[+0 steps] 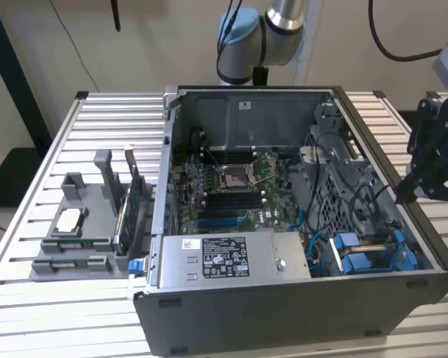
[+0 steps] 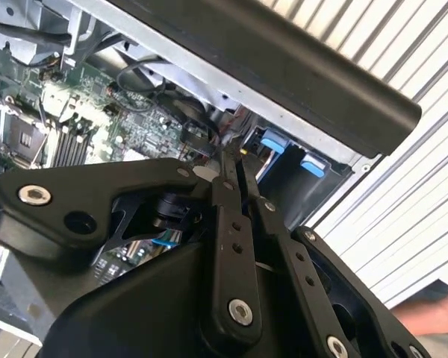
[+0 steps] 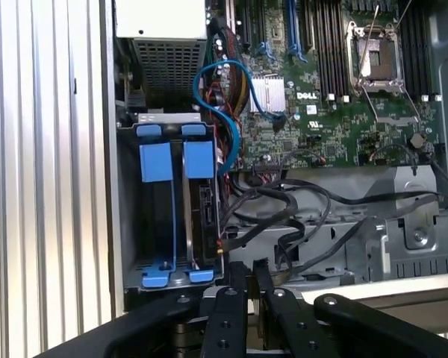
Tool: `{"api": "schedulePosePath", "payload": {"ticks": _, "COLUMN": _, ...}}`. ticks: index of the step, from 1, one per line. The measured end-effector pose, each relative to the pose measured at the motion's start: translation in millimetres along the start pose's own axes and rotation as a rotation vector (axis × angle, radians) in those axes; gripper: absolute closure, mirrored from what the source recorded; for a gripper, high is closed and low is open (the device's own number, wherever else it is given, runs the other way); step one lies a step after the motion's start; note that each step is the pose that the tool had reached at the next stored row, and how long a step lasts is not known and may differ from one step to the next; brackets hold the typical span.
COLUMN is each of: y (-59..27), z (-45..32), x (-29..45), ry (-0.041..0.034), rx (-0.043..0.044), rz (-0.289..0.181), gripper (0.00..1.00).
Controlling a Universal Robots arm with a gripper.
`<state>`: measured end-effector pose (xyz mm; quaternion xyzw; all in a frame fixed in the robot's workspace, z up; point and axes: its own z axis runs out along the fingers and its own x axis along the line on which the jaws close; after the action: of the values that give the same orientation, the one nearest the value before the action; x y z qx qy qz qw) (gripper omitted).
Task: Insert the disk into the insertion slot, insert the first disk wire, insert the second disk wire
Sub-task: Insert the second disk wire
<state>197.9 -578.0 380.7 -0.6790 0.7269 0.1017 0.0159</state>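
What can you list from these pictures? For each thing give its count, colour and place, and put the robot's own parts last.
Computer case: one, dark grey, open on the slatted table.
Slatted table: one, pale metal, under everything.
Power-supply box: one, grey with a pale label, inside the case's near edge.
Insertion slot: one bay, grey with blue rails, beside the power-supply box.
Disk: one, seated on edge in the bay.
Parts holder: one, grey, at the exterior view's left.
Person's hand: one, at the table's edge.
Gripper: one, black, fingers together, above the case's wall.
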Motion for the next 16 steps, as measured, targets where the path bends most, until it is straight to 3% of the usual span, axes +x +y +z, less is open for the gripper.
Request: {"api": "schedulePosePath", "payload": {"ticks": 16, "y": 47.6, "z": 1.7, "x": -8.2, "ry": -0.0004, "rx": 0.0027, "rz": 0.001, "gripper": 0.84}}
